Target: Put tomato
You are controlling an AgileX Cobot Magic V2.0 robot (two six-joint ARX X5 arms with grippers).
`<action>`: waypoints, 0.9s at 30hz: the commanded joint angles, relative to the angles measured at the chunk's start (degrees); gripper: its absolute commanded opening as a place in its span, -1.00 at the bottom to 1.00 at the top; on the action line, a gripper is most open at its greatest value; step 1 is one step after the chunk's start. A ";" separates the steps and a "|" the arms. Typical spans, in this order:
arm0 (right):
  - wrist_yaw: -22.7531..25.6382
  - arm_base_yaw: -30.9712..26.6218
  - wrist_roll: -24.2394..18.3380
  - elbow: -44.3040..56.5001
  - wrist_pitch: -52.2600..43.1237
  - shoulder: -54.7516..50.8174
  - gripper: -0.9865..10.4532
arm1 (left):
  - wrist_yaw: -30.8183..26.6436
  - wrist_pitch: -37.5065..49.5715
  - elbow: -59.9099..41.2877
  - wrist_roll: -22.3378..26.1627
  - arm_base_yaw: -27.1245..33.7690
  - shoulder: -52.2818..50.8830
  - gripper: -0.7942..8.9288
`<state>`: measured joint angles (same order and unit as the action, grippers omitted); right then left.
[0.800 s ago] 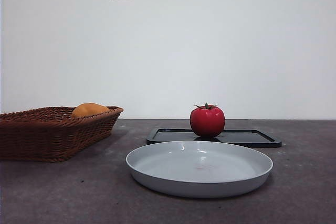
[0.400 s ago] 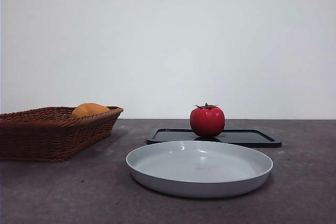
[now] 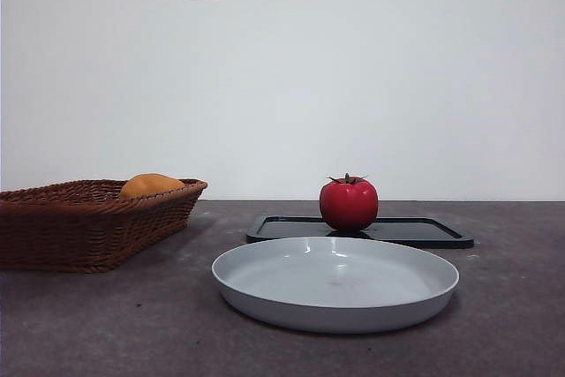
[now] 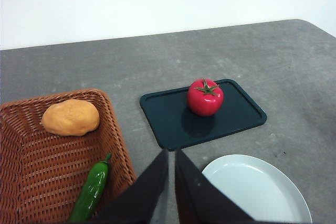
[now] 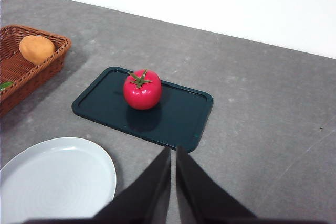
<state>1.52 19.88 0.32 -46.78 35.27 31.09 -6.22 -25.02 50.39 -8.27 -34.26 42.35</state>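
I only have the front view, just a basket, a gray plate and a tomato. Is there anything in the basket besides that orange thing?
Observer: Yes, a green pepper lies in the basket, apart from the orange fruit.
Operator: Where are the end effectors?
Observer: Both are raised above the table. The left end effector is narrowly closed and holds nothing.
Operator: And the right?
Observer: The right end effector is the same, facing the tomato on its dark tray.

Tomato upright on dark tray; left gripper fingers nearly together, holding nothing
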 commanded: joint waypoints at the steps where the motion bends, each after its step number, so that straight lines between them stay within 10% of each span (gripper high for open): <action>1: -0.02 0.31 -0.11 -0.68 -0.55 0.17 -0.82 | 0.04 0.66 0.74 0.02 0.61 0.22 -0.80; 17: -0.02 0.31 -0.11 -0.68 -0.57 0.17 -0.82 | 0.04 11.89 -25.46 5.29 27.06 -18.08 -0.80; 27: -0.02 0.31 -0.11 -0.68 -0.57 0.17 -0.82 | 0.04 17.20 -43.69 5.25 32.98 -31.58 -0.80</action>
<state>1.52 19.88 0.34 -46.78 35.27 31.09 -6.11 -8.80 6.96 -3.73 -1.45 11.46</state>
